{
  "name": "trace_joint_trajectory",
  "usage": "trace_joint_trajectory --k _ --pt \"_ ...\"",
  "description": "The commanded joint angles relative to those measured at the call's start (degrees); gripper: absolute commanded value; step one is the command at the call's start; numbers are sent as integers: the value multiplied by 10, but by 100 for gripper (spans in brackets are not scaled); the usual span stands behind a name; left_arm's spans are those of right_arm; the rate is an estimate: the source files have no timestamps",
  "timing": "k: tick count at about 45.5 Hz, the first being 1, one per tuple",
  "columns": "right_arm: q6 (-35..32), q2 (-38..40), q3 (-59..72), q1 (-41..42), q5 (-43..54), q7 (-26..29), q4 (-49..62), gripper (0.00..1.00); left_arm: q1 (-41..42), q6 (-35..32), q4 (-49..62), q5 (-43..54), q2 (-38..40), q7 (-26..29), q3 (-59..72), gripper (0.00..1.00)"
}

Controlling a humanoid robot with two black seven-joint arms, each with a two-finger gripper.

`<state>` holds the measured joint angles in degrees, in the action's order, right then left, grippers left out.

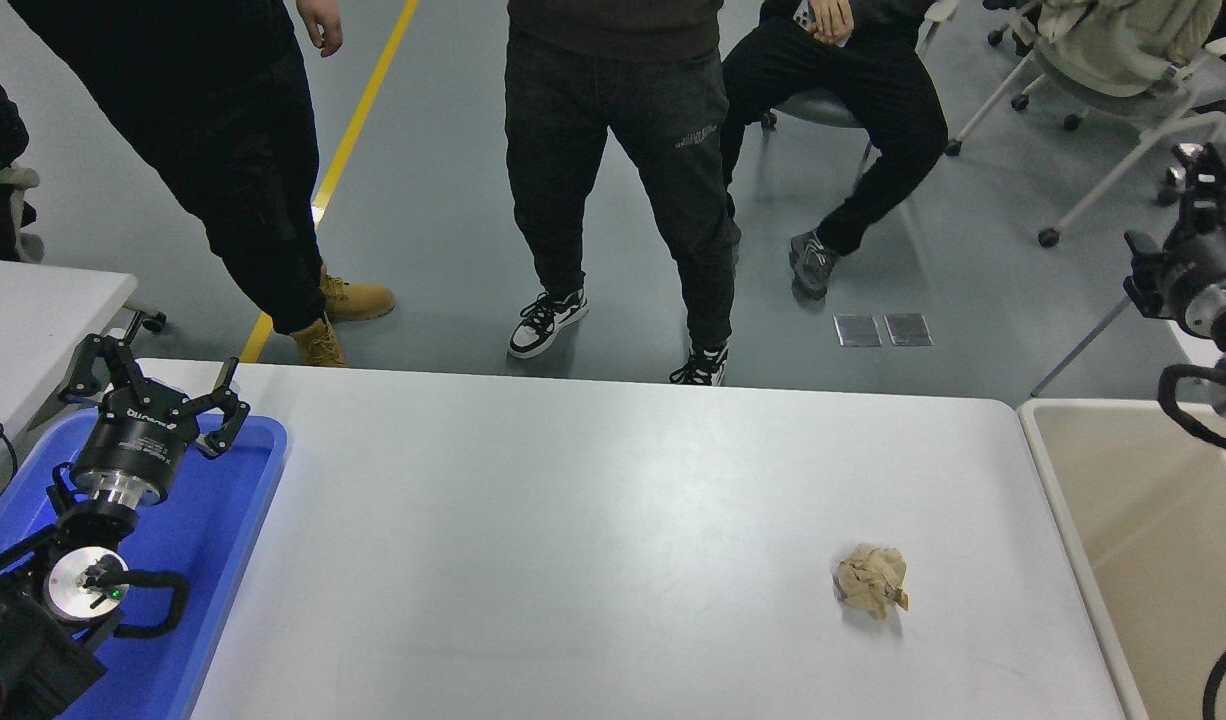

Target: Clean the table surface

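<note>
Head view: table surface [573,520] fills lower frame, glossy white. One crumpled tan paper wad [871,580] lies on it toward right side, near beige bin [1153,540] past right edge. Right end effector [1201,190] high at right edge, above bin's far corner, well apart from wad; finger state can't tell, holds nothing visible. Left end effector [153,395] parked over blue tray [243,470], fingers spread, empty. Step, my read: approach phase. Next: bring right arm down over wad, grip, drop in bin.
</note>
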<state>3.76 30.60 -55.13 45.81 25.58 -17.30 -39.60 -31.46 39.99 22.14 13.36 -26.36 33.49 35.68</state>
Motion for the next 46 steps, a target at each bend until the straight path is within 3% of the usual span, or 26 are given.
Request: trace_joint_trajectory --k 1,21,46 --pt "-3 -30 -86 -51 3 -31 -63 98 0 0 0 0 0 0 0 100" --pt "-8 -98 -107 -150 10 -99 -64 98 0 0 0 0 0 0 0 100" --pt "-18 -107 -68 -195 8 -103 -57 98 0 0 0 0 0 0 0 100"
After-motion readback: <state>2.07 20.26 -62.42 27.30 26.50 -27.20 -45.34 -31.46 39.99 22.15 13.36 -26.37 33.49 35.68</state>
